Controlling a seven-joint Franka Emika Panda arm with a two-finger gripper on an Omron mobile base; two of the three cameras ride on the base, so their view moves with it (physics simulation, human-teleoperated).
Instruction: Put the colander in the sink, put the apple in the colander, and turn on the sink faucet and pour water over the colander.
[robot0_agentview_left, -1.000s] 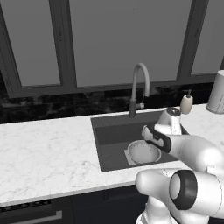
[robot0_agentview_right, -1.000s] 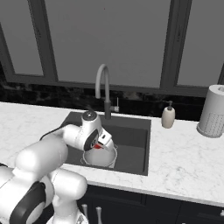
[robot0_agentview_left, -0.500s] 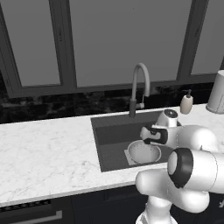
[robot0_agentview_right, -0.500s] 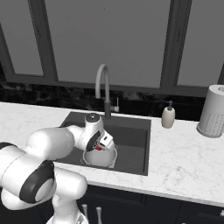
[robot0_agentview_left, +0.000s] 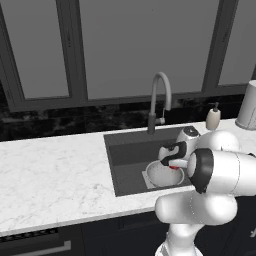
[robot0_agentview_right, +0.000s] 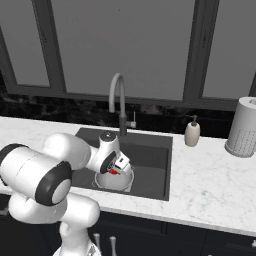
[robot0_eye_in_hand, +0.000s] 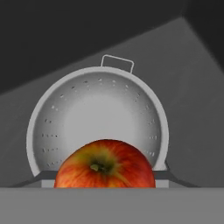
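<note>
The silver colander (robot0_eye_in_hand: 96, 109) sits upright on the floor of the dark sink (robot0_agentview_left: 125, 150), and it also shows at colander (robot0_agentview_left: 159, 176) and colander (robot0_agentview_right: 114, 181). My gripper (robot0_eye_in_hand: 105, 177) is shut on the red-orange apple (robot0_eye_in_hand: 105, 164) and holds it just above the colander's near rim. In the base views the gripper (robot0_agentview_left: 172, 161) (robot0_agentview_right: 117, 167) hangs low inside the basin with the apple (robot0_agentview_left: 173, 167) (robot0_agentview_right: 114, 171) a red spot under it. The grey gooseneck faucet (robot0_agentview_left: 160, 95) (robot0_agentview_right: 117, 95) stands behind the sink, with no water running.
A cream soap pump bottle (robot0_agentview_left: 213, 118) (robot0_agentview_right: 192, 134) stands right of the sink. A paper towel roll (robot0_agentview_right: 242, 127) sits at the far right. White marble counter (robot0_agentview_left: 55, 175) surrounds the basin, with dark window frames behind.
The hand with the apple has sunk a little toward the colander, and the elbow has swung up in the base views. The colander has not moved.
</note>
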